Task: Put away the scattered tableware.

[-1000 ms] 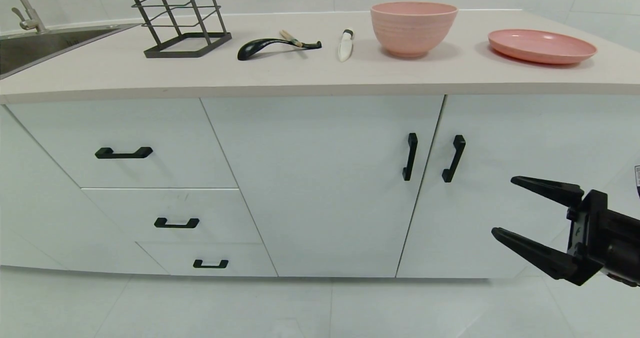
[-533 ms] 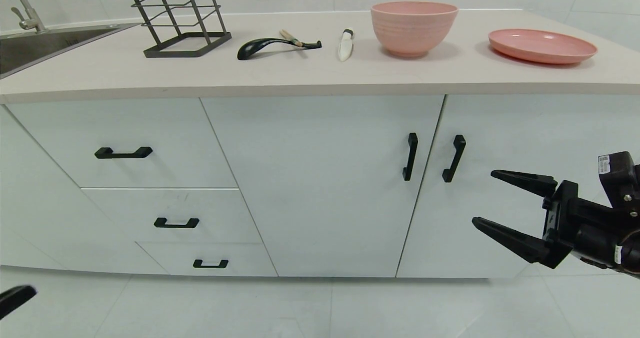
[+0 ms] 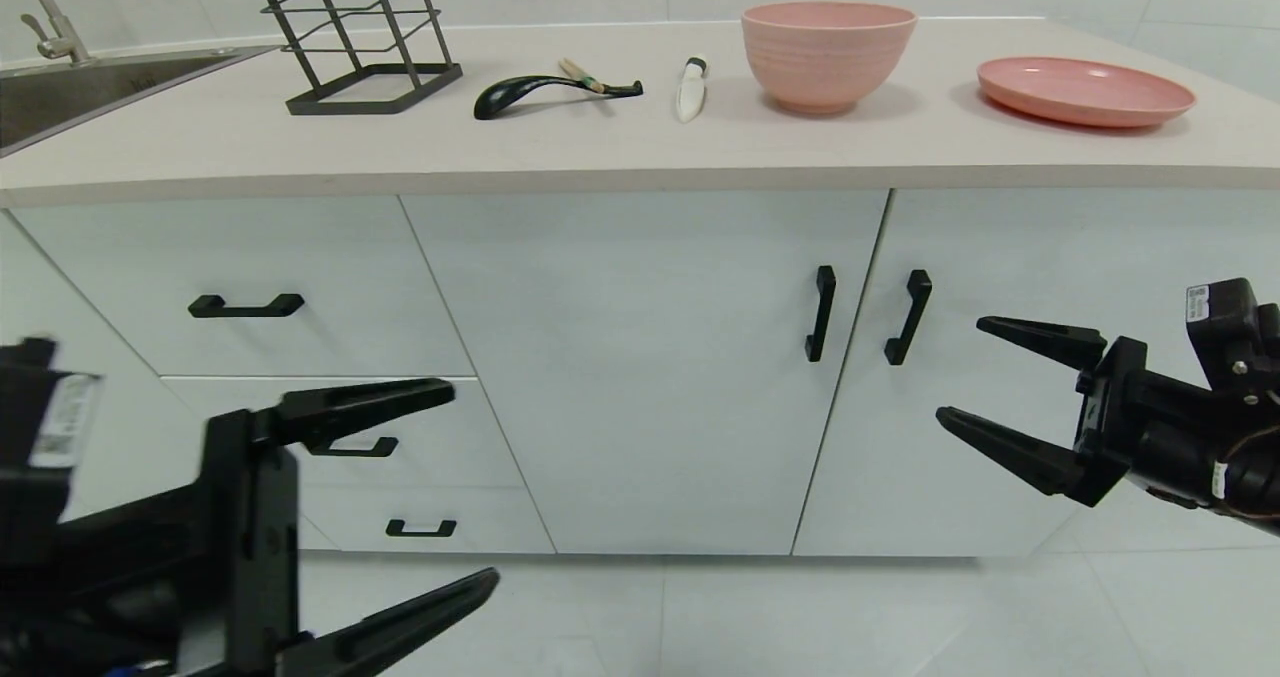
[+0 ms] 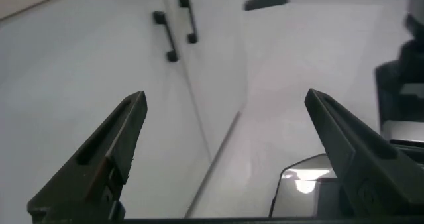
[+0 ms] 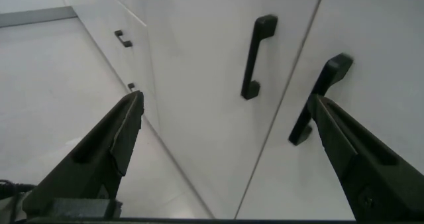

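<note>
1. The bench runs across the upper part of the head view. All the tableware lies on it, untouched.
2. The cupboard doors fill the centre of the frame, both closed. Their two black handles stand upright side by side, right of centre.
3. The left claw is at the lower left, released and holding nothing. The right claw is at the right edge, likewise spread and holding nothing, level with the handles and just right of them.
4. The wire rack stands at the upper left, beside the sink.
5. The pink bowl sits upright at the upper centre-right. The pink plate lies flat at the upper right, well apart from the bowl.
6. The black spoon, the chopsticks touching its handle, and a white utensil lie between the rack and the bowl.
7. Judgement: the step appears to be the approach, probably to a door handle.
   - The right claw should be centred on one handle only, since the two stand close together.
   - The fingers should be turned to straddle the upright bar and closed at its middle.
   - The pull should be outward along the door's swing.
</note>
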Tool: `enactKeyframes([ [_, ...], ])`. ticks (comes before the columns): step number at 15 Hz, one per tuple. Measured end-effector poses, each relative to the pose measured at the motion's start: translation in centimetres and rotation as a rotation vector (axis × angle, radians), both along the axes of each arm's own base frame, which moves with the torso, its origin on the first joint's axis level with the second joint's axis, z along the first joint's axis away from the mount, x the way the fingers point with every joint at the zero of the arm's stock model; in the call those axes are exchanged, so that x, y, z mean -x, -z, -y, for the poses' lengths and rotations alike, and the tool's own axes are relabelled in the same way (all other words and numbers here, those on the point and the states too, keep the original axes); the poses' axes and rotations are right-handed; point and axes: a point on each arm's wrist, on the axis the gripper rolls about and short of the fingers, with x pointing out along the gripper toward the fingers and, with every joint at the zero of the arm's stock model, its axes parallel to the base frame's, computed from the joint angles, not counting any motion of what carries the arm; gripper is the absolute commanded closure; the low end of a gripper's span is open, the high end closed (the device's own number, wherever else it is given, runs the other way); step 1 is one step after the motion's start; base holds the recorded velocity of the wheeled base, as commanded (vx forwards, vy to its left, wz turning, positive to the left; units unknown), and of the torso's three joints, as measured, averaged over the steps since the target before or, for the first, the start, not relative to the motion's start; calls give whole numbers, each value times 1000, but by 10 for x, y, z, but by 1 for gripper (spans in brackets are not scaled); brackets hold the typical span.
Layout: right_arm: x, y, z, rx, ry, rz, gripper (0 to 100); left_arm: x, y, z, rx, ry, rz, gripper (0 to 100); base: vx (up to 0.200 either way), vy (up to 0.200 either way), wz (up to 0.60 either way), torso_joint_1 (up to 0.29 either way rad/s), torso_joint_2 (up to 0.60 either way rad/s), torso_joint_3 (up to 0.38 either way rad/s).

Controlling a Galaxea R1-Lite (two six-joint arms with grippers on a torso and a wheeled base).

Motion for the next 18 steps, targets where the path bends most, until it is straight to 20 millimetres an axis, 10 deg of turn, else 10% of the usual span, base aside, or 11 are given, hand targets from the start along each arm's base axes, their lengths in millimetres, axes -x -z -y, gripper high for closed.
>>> enactKeyframes([
  [11,-59,9,-2,4,5,8,0,-119,14,162,91,355,24,0,0,0,0,0,0,0],
  [18,-90,23,-8,26,-95,13,0,-168,15,215,12,356,-59,0,0,0,0,0,0,0],
])
